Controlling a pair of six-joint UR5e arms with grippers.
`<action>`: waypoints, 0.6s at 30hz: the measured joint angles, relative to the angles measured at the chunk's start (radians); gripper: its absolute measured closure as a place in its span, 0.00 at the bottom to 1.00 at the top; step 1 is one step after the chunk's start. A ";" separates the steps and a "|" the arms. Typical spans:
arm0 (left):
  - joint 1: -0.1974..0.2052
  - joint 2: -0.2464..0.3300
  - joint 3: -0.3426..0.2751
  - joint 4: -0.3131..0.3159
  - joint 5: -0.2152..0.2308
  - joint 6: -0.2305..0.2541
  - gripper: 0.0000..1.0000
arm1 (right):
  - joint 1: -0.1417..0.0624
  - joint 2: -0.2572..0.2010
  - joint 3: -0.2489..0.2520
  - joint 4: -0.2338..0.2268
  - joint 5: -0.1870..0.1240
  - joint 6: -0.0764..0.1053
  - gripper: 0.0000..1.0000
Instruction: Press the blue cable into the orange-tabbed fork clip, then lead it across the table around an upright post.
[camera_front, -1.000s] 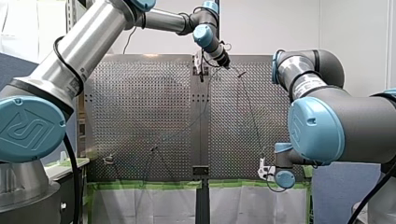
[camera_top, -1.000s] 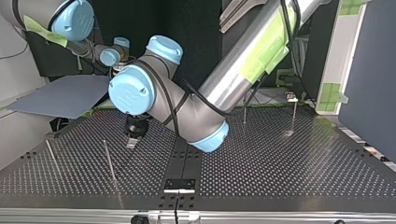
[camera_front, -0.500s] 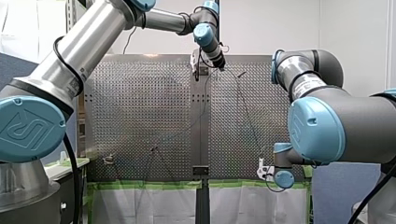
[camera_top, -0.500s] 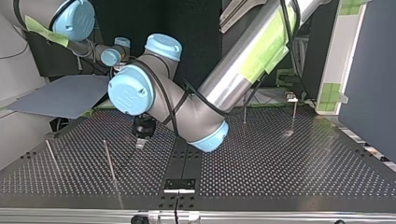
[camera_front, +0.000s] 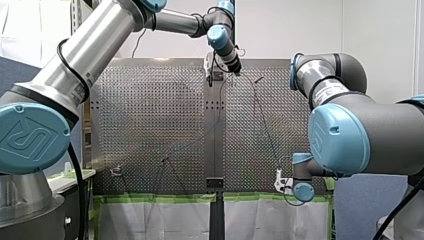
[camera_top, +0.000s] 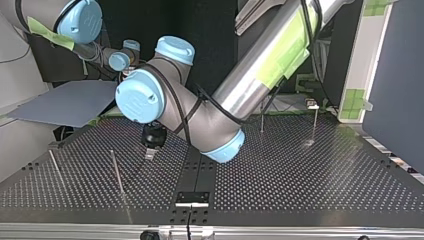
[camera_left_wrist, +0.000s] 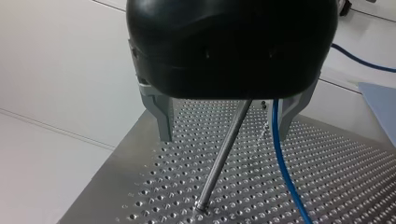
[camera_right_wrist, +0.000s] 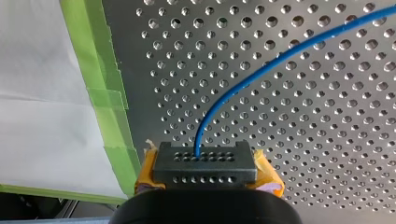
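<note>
In the left wrist view my left gripper (camera_left_wrist: 224, 135) is open, its metal fingers (camera_left_wrist: 161, 119) wide apart. The blue cable (camera_left_wrist: 282, 168) runs down just inside one finger and touches neither. A slanting metal post (camera_left_wrist: 222, 156) shows between the fingers; the gripper body hides its top. My left gripper hangs over the table's far end in the front view (camera_front: 236, 69) and left of centre in the top view (camera_top: 149, 152). My right gripper (camera_right_wrist: 205, 173) is shut with yellow pads (camera_right_wrist: 268, 173) on a black block (camera_right_wrist: 205, 161), from which the cable (camera_right_wrist: 261, 77) leaves. No orange-tabbed clip shows clearly.
More upright posts (camera_top: 116, 172) (camera_top: 55, 167) (camera_top: 261, 122) stand on the perforated plate (camera_top: 310, 180). A small black fixture (camera_top: 191, 197) sits at the plate's edge nearest the top view camera. Green tape (camera_right_wrist: 105, 98) lines the plate's edge beside my right gripper (camera_front: 281, 182).
My left gripper shifted slightly left in the front view, and right and closer in the top view, then almost stopped. My right arm has shifted very slightly left in the front view.
</note>
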 joint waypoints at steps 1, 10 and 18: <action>0.000 0.002 0.000 0.001 0.000 0.008 0.00 | 0.000 0.000 0.000 0.001 0.000 -0.002 1.00; 0.007 0.012 0.046 0.018 0.022 0.084 0.00 | 0.004 0.000 0.000 0.002 0.000 -0.010 1.00; 0.012 0.013 0.081 0.012 0.090 0.106 0.00 | 0.004 0.000 0.000 -0.003 0.000 -0.008 1.00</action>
